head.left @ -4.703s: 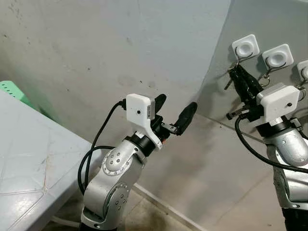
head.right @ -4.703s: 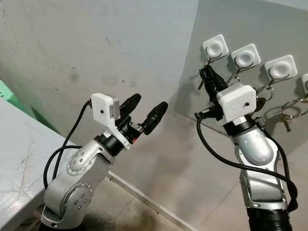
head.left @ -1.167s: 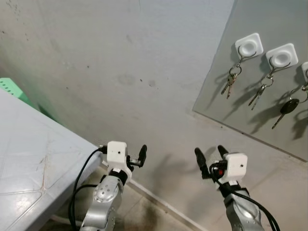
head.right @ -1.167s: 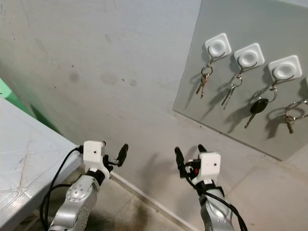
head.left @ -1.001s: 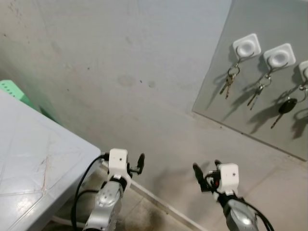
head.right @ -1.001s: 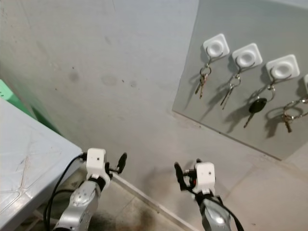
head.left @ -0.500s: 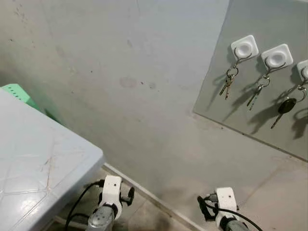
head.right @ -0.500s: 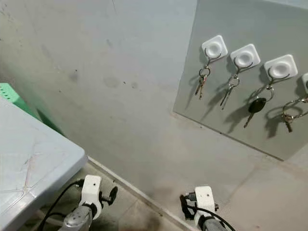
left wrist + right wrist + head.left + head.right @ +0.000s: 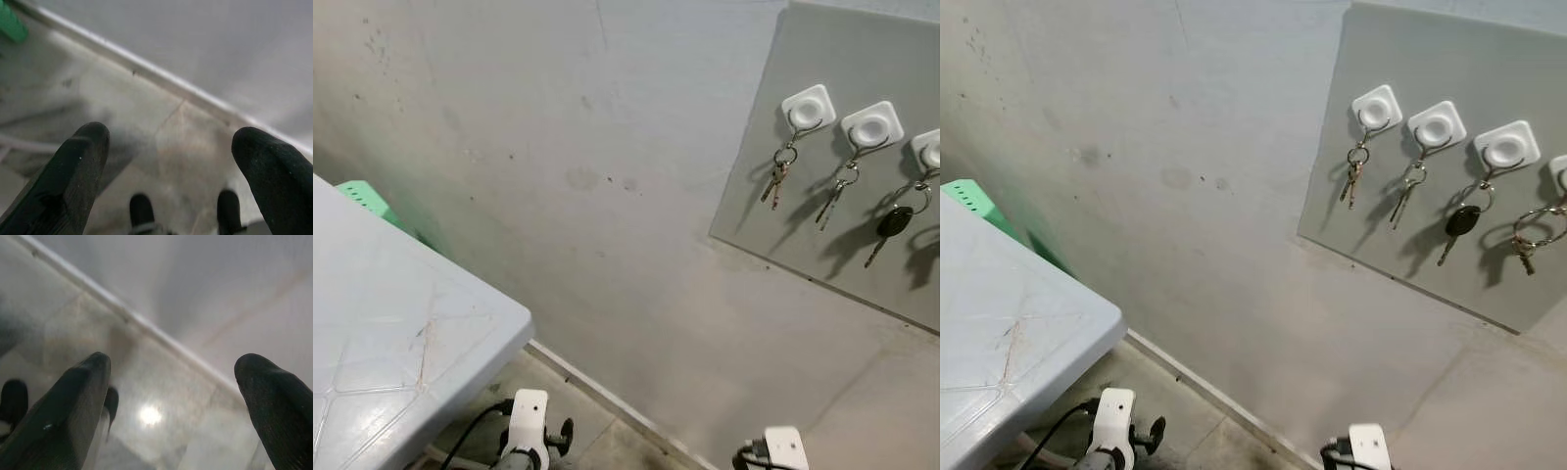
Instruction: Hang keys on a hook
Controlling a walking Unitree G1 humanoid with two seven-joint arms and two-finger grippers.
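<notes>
A grey board (image 9: 1489,196) fills the upper right of the head views, fixed to a bare grey wall (image 9: 1185,147). White square hooks sit in a row along its top. The leftmost hook (image 9: 1376,106) carries a small bunch of keys (image 9: 1353,178) hanging straight down from a ring. The next hook (image 9: 1436,124) holds a second bunch (image 9: 1403,199). The third (image 9: 1507,145) holds a black-headed car key (image 9: 1456,227), and a ring of keys (image 9: 1528,233) hangs at the right edge of the frame.

Both arms are low at the bottom edge. The left gripper (image 9: 171,181) has its two black fingers spread wide apart, holding nothing, over tiled floor (image 9: 186,142). The right gripper (image 9: 171,406) is likewise spread and holding nothing. A pale table (image 9: 999,323) occupies the lower left, with something green (image 9: 969,201) behind it.
</notes>
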